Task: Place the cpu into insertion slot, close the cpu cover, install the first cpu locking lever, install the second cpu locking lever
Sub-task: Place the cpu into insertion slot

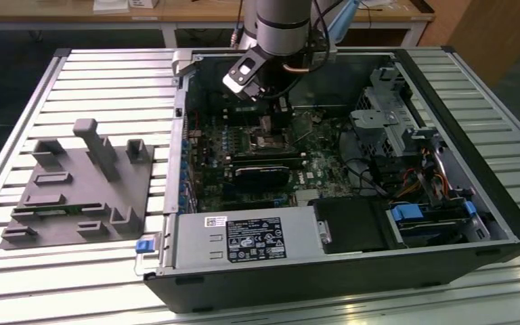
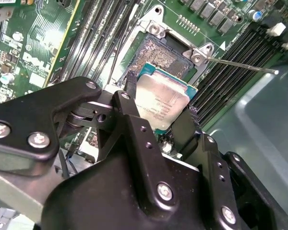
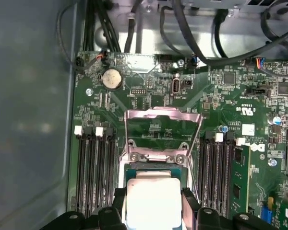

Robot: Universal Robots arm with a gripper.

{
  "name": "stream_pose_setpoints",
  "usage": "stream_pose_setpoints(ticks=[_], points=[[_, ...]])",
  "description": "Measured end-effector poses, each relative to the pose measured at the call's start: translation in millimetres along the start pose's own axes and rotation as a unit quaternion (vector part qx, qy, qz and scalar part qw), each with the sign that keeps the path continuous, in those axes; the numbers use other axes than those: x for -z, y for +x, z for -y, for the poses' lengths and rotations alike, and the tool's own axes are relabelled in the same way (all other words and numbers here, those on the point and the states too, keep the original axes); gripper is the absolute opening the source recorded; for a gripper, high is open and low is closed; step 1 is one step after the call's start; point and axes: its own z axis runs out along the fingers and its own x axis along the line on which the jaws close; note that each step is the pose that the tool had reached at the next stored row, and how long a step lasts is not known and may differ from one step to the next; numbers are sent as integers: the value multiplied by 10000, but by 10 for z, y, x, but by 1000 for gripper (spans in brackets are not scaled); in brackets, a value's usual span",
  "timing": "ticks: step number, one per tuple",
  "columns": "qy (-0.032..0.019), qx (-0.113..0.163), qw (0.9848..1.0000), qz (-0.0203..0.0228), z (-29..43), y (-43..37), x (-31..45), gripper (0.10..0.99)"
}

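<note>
Black two-finger gripper [image 2: 158, 114] is clamped on the small square silver-topped cpu [image 2: 159, 93], jaws narrowed to the chip's edges. The chip sits over the near edge of the black-rimmed square insertion slot [image 2: 158, 55], apparently not seated. The thin grey metal cpu cover [image 3: 163, 113] stands open beyond. Risk: an off-square release could drop a corner onto the socket contacts and bend them.

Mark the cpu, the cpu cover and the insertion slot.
cpu [image 3: 153, 203]: first wrist view, centre of metal top.
cpu cover [image 3: 163, 113]: first wrist view, bar of open frame.
insertion slot [image 2: 161, 55]: second wrist view, dark centre.
</note>
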Motion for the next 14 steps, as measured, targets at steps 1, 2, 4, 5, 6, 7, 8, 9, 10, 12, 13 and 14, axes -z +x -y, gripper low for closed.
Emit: stream_pose_setpoints(ticks=[1,2,4,5,6,7,8,9,10,12,13,14], points=[[-39,-9,10000,2,2,0,-4,541],[-84,-10,10000,5,4,0,-7,541],[-191,-8,9998,17,11,0,-15,541],[-234,-7,9997,23,15,0,-21,541],[-271,-6,9996,27,19,0,-28,541],[-300,-6,9995,27,26,0,-37,541],[-314,-6,9995,27,33,0,-47,541],[-318,-7,9995,28,39,0,-55,541],[-318,-9,9995,29,42,0,-64,541],[-318,-14,9995,29,51,0,-75,541],[-318,-17,9995,30,57,0,-78,541],[-318,-19,9995,30,63,0,-82,541]])
